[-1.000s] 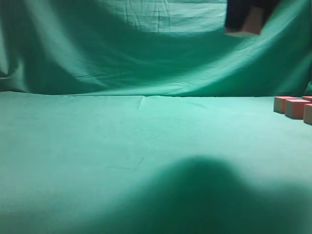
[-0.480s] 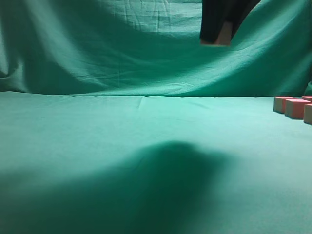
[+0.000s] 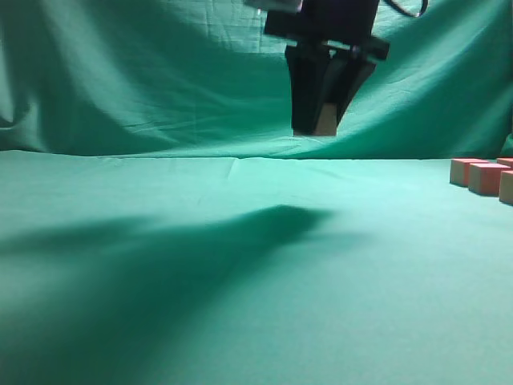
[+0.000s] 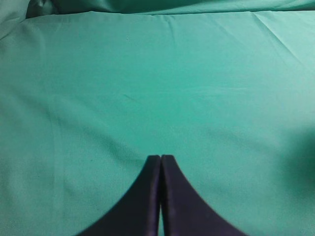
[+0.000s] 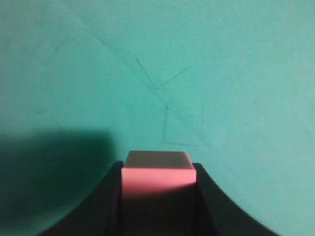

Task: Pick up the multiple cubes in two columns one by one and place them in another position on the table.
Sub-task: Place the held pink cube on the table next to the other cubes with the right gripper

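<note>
cubes on table (image 3: 256, 241): 4 (image 3: 485, 177) | cube in right claw (image 3: 325, 128): 1 (image 5: 158, 173) | claws: 2 (image 4: 160, 160)

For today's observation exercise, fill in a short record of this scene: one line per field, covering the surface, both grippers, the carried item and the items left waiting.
Surface: table draped in green cloth
Right gripper: above the table, shut on a cube
Held cube: pink, clamped between the dark fingers
Left gripper: shut, empty, over bare cloth
Waiting cubes: a few at the far right edge of the exterior view, resting on the table
</note>
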Tool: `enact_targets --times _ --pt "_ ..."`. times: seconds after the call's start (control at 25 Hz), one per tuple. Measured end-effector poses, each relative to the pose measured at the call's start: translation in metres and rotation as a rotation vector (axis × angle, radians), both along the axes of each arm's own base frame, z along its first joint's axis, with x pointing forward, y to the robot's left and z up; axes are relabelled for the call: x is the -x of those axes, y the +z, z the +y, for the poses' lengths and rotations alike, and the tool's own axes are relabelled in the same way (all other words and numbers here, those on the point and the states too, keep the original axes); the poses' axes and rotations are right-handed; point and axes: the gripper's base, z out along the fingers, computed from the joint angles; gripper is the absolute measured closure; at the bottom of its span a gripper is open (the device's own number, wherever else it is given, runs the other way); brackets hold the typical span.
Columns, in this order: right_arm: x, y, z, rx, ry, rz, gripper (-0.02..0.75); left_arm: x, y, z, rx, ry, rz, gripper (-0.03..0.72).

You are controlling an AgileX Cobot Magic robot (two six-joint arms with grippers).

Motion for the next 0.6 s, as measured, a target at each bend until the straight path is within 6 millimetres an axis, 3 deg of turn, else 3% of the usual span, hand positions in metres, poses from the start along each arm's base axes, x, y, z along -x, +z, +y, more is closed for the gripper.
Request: enact_targets --times 0.16,0.6 --pt "-0.013 -0.022 0.005 0.057 0.015 0.013 0.475 0.0 0.0 0.0 0.0 0.0 0.0 0.688" --pt "-0.029 -0.053 0.009 0.115 0.033 -0.001 0.475 0.0 0.0 0.0 0.0 0.0 0.0 0.688"
